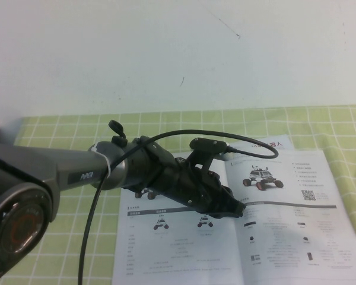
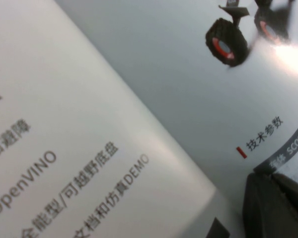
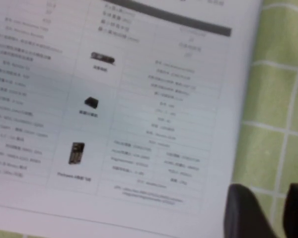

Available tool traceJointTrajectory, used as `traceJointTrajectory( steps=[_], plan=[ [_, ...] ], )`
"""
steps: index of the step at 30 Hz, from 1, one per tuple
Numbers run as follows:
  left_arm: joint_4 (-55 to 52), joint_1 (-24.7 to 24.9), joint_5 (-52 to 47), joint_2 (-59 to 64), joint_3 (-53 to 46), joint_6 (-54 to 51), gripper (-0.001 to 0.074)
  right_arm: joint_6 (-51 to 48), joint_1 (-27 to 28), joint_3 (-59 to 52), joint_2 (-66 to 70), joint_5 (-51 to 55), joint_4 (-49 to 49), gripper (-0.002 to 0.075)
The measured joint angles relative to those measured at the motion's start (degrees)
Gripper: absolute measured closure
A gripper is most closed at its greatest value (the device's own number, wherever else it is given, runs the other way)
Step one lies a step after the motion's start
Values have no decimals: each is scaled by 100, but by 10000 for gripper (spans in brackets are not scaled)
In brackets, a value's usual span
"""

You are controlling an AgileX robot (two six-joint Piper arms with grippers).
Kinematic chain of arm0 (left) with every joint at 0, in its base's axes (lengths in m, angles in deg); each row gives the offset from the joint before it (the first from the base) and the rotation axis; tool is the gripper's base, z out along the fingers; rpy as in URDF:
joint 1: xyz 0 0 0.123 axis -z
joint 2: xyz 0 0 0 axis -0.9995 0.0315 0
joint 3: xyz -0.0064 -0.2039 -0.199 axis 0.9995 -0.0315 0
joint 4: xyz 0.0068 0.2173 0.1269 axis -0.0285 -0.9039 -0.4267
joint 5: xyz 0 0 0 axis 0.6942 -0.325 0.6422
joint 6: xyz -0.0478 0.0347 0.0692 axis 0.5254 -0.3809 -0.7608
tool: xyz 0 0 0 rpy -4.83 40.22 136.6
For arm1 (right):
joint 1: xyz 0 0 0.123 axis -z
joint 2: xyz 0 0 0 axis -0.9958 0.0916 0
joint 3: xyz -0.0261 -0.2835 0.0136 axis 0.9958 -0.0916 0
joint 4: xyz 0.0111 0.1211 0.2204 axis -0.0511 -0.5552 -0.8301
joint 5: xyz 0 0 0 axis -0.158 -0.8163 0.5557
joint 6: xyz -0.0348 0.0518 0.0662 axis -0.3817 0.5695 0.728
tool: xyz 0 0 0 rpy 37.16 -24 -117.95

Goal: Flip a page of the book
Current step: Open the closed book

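Left pincer [image 1: 236,208] low over book [image 1: 285,237] fold, grip unclear, right pincer [image 3: 268,210] slightly parted, empty.

Worktop [image 1: 59,127] covered by a green cloth with a white grid, running back to a plain white wall. One book [image 1: 285,225] lies open and flat on the cloth, right of centre and toward the near edge. Glossy white pages: rover photos, grey tables, a QR code on the right page. Right page edge lies on green checks in the right wrist view. A small white object sits at the far left edge, unidentifiable.
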Motion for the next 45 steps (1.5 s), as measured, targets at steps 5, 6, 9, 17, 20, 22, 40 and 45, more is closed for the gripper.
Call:
traceJointTrajectory(
  steps=[5,6,9,17,20,22,40,45],
  plan=[
    [4,0,0,0,0,-75,739,-736,0,38,736,-156,-1052,309],
    [4,0,0,0,0,-75,739,-883,0,46,838,-197,-1234,290],
    [4,0,-8,0,0,-87,739,-1218,0,75,1185,-287,-1513,260],
    [4,0,-8,0,0,-87,739,-1317,0,376,1908,-515,-1667,255],
    [4,0,-8,0,0,-87,739,-1329,0,479,2011,-524,-1703,254],
    [4,0,-8,0,0,-95,739,-1329,0,515,2049,-496,-1719,256],
    [4,0,-8,0,0,-95,739,-2394,0,552,2138,-618,-3499,401],
    [4,0,-8,0,0,-95,739,-2786,0,552,2163,-646,-4114,438]
  ],
)
